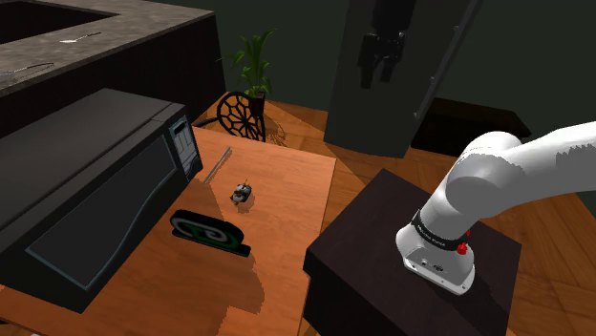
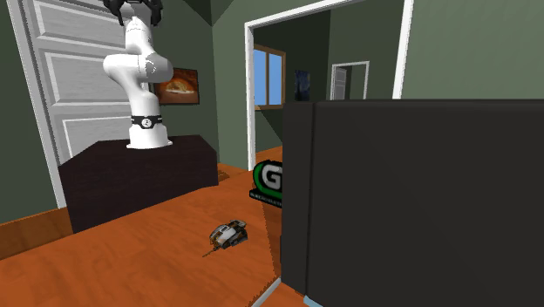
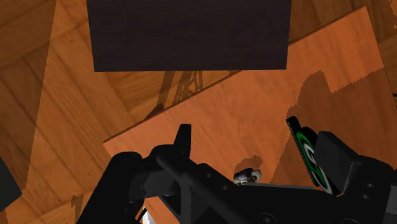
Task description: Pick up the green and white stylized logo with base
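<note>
The green and white logo on its black base (image 1: 210,234) stands upright on the wooden table (image 1: 296,181), just in front of the microwave. It appears again as the logo (image 2: 268,180) half hidden behind the microwave's corner, and as the logo (image 3: 310,156) seen edge-on beside one finger. My black gripper (image 1: 380,59) hangs high above the dark stand's edge, well away from the logo, and is also at the top of the second exterior view (image 2: 135,9). In the wrist view the gripper (image 3: 259,141) is open with nothing between its fingers.
A large black microwave (image 1: 86,196) takes up the table's left side. A small grey mouse-like object (image 1: 242,194) lies near the logo, and a thin rod (image 1: 217,164) lies beyond it. A black wire wheel (image 1: 241,116) and a plant (image 1: 254,57) stand past the table. The dark stand (image 1: 382,277) is at lower right.
</note>
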Motion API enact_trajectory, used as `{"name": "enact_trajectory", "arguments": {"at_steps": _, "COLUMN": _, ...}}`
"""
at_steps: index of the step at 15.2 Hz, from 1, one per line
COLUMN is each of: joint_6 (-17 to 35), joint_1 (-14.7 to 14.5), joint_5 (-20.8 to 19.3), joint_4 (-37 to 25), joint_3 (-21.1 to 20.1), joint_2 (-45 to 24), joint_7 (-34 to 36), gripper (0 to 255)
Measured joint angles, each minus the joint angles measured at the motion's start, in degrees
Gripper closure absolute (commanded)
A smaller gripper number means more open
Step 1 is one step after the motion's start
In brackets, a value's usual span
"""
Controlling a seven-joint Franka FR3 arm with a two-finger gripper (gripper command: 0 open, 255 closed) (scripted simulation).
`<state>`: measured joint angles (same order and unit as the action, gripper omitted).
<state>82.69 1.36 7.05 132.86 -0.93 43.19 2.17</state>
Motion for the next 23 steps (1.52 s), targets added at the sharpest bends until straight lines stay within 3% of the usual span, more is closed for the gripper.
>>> {"name": "enact_trajectory", "arguments": {"at_steps": 3, "joint_6": 2.2, "joint_1": -0.5, "joint_5": 0.5, "joint_4": 1.1, "joint_3": -1.1, "joint_2": -0.9, "joint_7": 0.4, "gripper": 0}}
{"name": "enact_trajectory", "arguments": {"at_steps": 10, "joint_6": 13.9, "joint_1": -3.2, "joint_5": 2.5, "joint_4": 4.4, "joint_3": -7.0, "joint_2": -8.3, "joint_7": 2.4, "gripper": 0}}
{"name": "enact_trajectory", "arguments": {"at_steps": 17, "joint_6": 26.4, "joint_1": -5.2, "joint_5": 2.8, "joint_4": 5.0, "joint_3": -12.8, "joint_2": -19.2, "joint_7": 4.7, "gripper": 0}}
{"name": "enact_trajectory", "arguments": {"at_steps": 23, "joint_6": 36.1, "joint_1": -6.3, "joint_5": 0.1, "joint_4": 2.1, "joint_3": -17.4, "joint_2": -31.2, "joint_7": 8.0, "gripper": 0}}
